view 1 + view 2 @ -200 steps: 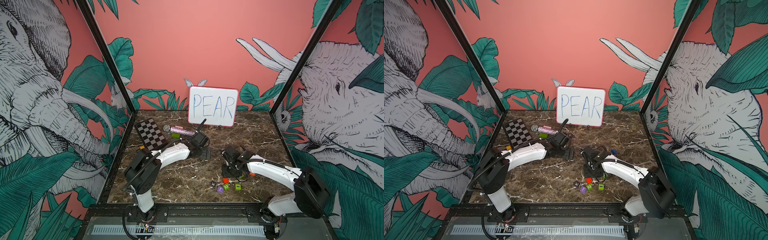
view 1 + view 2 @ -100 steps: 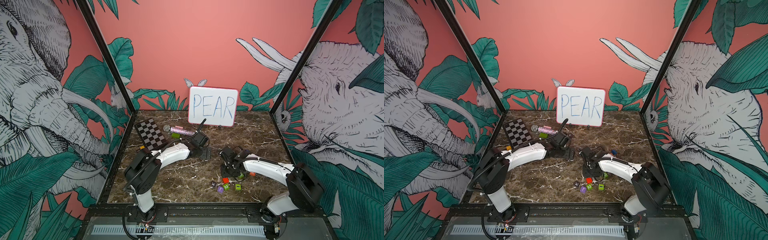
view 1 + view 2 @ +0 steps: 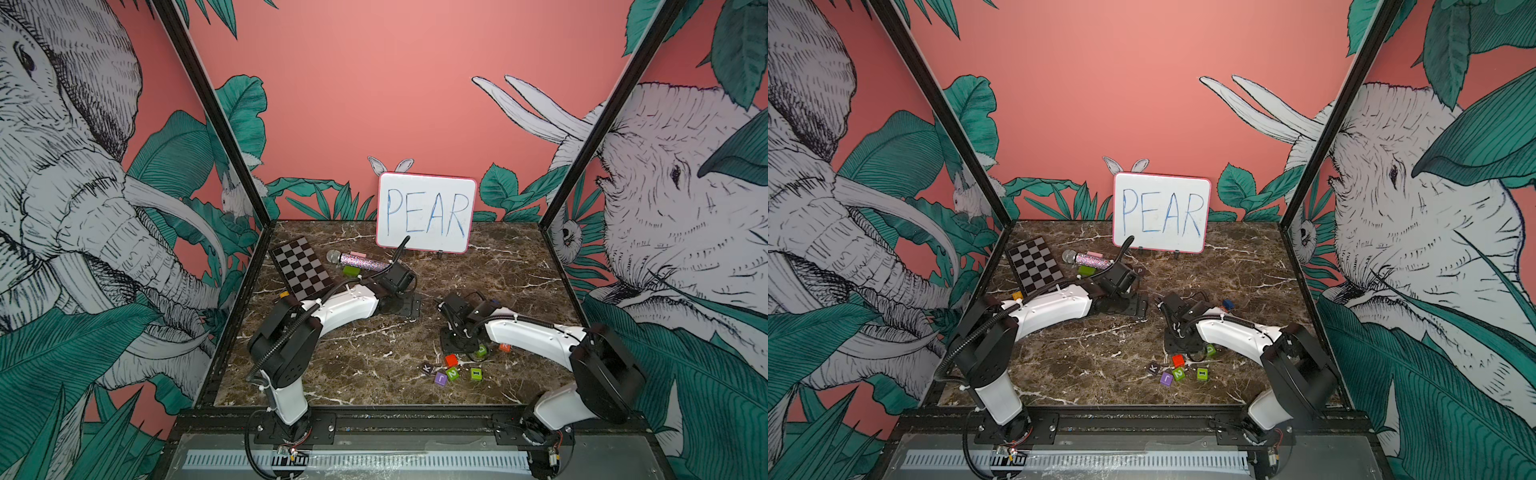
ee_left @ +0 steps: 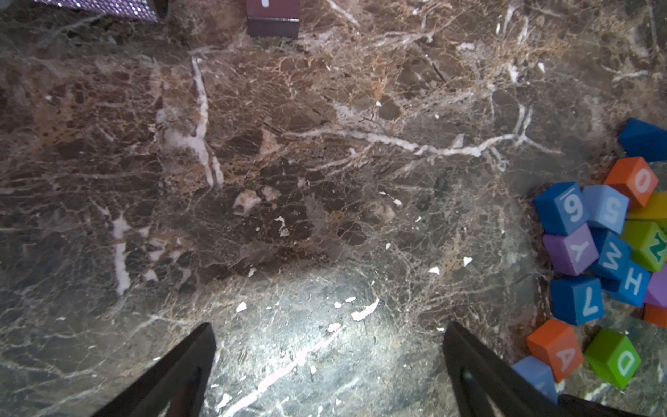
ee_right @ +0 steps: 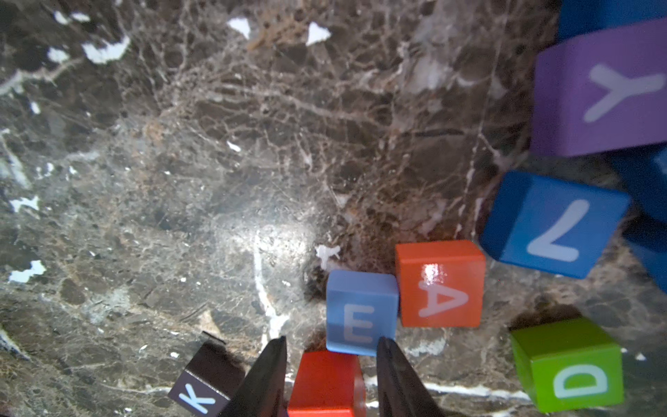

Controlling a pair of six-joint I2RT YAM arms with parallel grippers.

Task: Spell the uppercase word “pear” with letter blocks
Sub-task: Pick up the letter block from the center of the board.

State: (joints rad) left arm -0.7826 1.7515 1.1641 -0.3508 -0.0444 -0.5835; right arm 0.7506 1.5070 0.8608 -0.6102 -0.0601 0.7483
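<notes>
Hovering over the table (image 3: 353,361), the right gripper (image 5: 332,338) had its jaws partly apart and seemed to hold nothing; a red block (image 5: 325,386) lay on the marble between them. Just past their tips stood the light blue E block (image 5: 361,314), touching or almost touching the orange A block (image 5: 440,285), in the table's front half on the right arm's side. The left gripper (image 4: 330,330) was wide open and empty; the dark P block (image 3: 1140,271) stood nearer the back edge. I judged the cubes light, stiff and glossy, therefore slippery: E wanted a grip on two opposite flat sides, though A crowded one.
</notes>
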